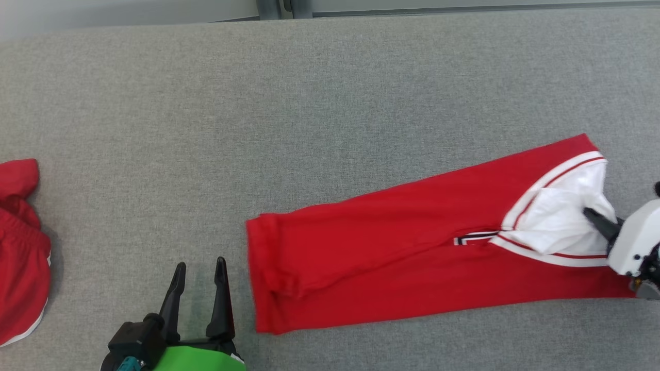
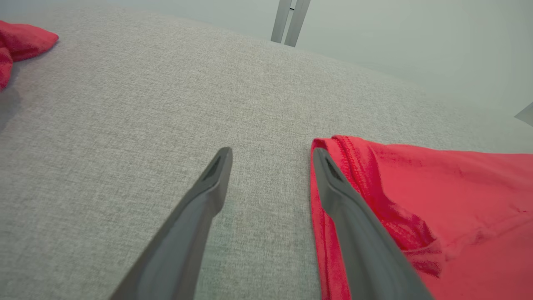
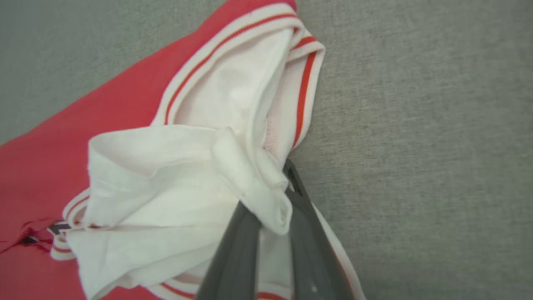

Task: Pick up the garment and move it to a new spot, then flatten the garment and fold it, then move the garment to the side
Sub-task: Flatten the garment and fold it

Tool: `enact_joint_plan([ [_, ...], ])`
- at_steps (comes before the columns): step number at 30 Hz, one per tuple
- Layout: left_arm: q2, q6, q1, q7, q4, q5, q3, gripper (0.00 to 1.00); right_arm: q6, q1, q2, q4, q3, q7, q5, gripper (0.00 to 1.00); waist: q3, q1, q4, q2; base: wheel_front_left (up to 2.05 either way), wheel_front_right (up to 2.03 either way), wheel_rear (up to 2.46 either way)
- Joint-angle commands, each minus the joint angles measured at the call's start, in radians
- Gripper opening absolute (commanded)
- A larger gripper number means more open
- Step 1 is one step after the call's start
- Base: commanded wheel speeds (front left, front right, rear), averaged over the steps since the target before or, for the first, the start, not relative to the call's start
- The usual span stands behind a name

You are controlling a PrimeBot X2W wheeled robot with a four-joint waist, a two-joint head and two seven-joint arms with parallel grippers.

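A grey fabric counter (image 1: 330,93) seen from above. At its left edge lies a crumpled second red garment (image 1: 20,247) with white trim. Near the front edge, the left gripper (image 1: 200,264) has its fingers spread open, gripping nothing; the left wrist view puts one finger (image 2: 333,191) just beside the stitched hem (image 2: 354,166). The red garment (image 1: 392,247) lies stretched toward the right edge. Its small striped tab (image 1: 472,238) is too small to read. In the right wrist view, the right gripper (image 3: 270,200) has its fingers closed on the white collar (image 3: 187,183).
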Motion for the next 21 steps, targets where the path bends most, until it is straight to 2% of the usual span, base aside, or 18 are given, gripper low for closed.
enact_joint_plan([
  [1, -0.008, -0.016, 0.018, -0.003, 0.007, 0.014, 0.010, 1.00, -0.004, -0.007, -0.035, 0.031, -0.038, -0.003, -0.005, 0.00, -0.008, 0.0001, -0.002, 0.0000, 0.00, 0.00, 0.00],
  [7, -0.028, -0.058, 0.028, -0.003, 0.030, 0.025, 0.034, 1.00, -0.003, -0.018, -0.178, 0.079, -0.210, 0.018, -0.052, 0.00, -0.033, 0.0001, 0.008, 0.0000, 0.00, 0.00, 0.00],
  [11, -0.034, -0.073, 0.039, -0.003, 0.041, 0.022, 0.044, 1.00, -0.002, 0.007, -0.229, -0.019, -0.228, 0.060, -0.064, 0.00, -0.062, 0.0001, 0.010, 0.0000, 0.00, 0.00, 0.00],
  [14, -0.037, -0.075, 0.046, -0.003, 0.051, 0.013, 0.045, 1.00, -0.002, 0.036, -0.219, -0.152, -0.171, 0.102, -0.036, 0.00, -0.086, 0.0001, 0.005, 0.0000, 0.00, 0.00, 0.00],
  [17, -0.038, -0.073, 0.051, -0.003, 0.058, -0.002, 0.036, 1.00, -0.002, 0.085, -0.192, -0.292, -0.065, 0.134, -0.027, 0.00, -0.105, 0.0001, -0.003, 0.0000, 0.00, 0.00, 0.00],
  [21, -0.037, -0.052, 0.053, -0.003, 0.078, -0.010, 0.013, 1.00, -0.002, 0.125, -0.093, -0.399, 0.092, 0.125, -0.043, 0.00, -0.119, 0.0001, -0.011, 0.0000, 0.00, 0.00, 0.00],
])
